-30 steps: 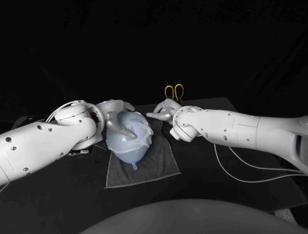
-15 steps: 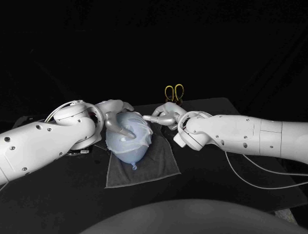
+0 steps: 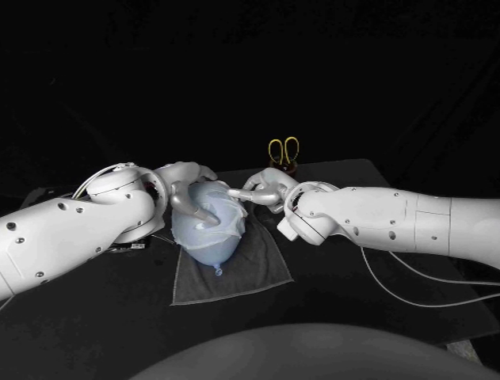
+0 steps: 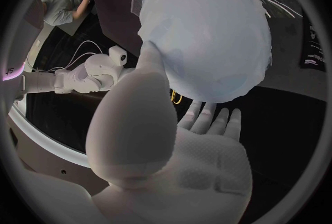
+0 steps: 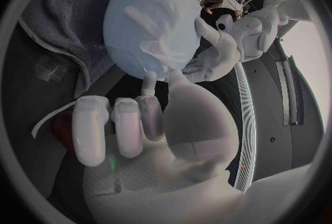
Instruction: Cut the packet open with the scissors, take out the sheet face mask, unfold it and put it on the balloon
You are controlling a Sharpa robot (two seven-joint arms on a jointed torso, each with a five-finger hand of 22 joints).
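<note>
The balloon (image 3: 210, 233), pale blue, lies on a dark grey towel (image 3: 244, 273) spread over the black table (image 3: 318, 305), its knotted end pointing toward the robot. The sheet face mask (image 5: 162, 27) is already out and unfolded: it lies white and creased over the balloon's rounded far end, and in the left wrist view it covers most of the surface that faces the camera.

The left hand (image 3: 187, 194) holds the balloon at that far end. One finger runs down across the top, and the other fingers (image 4: 207, 119) reach around the far end, so the balloon sits between them.

The right hand (image 3: 267, 188) is just beside the balloon on the other side. Most of its fingers (image 5: 114, 124) are curled in on nothing. One finger is stretched out, with its tip at the edge of the mask, and the hand grips nothing.

Behind the right hand, the yellow handles of the scissors (image 3: 283, 149) stand upright at the far edge of the table. A dark red thing (image 3: 286, 168) shows just under them, but whether it is a holder for the blades cannot be told.

A clear flat scrap (image 5: 52, 72) lies on the table just beside the towel's edge, and whether it is the cut packet cannot be told
</note>
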